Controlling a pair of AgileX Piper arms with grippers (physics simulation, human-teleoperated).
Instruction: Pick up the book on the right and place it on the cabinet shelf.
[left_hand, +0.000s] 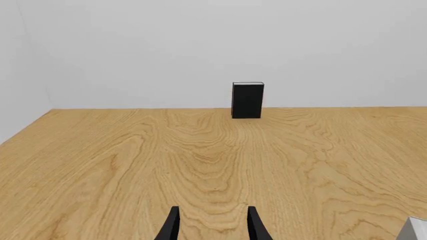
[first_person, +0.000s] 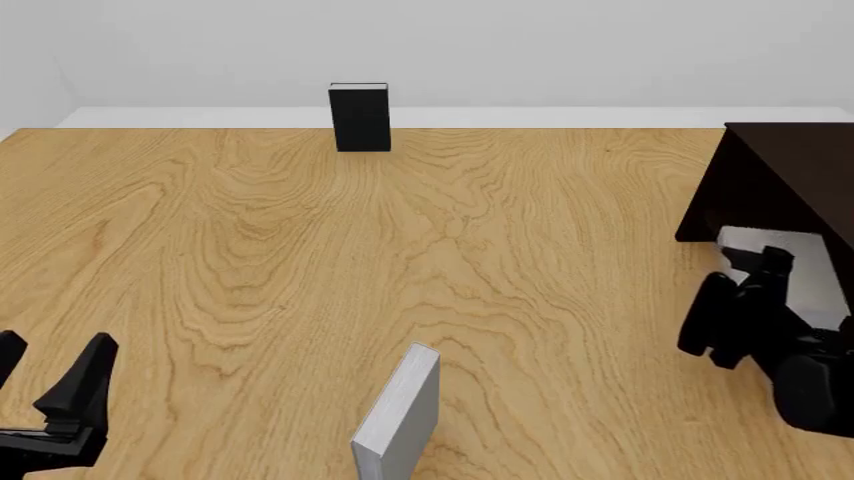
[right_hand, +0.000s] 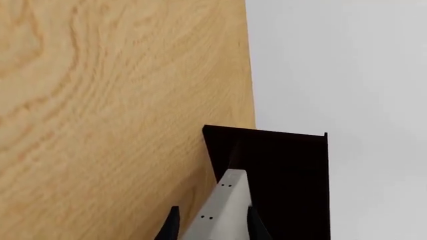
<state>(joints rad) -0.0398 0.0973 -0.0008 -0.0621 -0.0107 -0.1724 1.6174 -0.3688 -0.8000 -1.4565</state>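
Observation:
The light grey book (first_person: 809, 290) is between the fingers of my right gripper (first_person: 755, 268), which is open around it at the open side of the dark cabinet (first_person: 787, 180) at the table's right edge. In the right wrist view the book (right_hand: 223, 210) sits between the fingers, its far end against the cabinet (right_hand: 293, 190). I cannot tell whether it rests on the shelf. My left gripper (first_person: 47, 368) is open and empty, low at the near left. Its fingers (left_hand: 175, 225) stand apart over bare table.
A black book (first_person: 360, 117) stands upright at the far edge, also seen in the left wrist view (left_hand: 247, 100). A taller, slimmer grey book (first_person: 400, 415) stands at the near middle; its corner shows in the left wrist view (left_hand: 417, 230).

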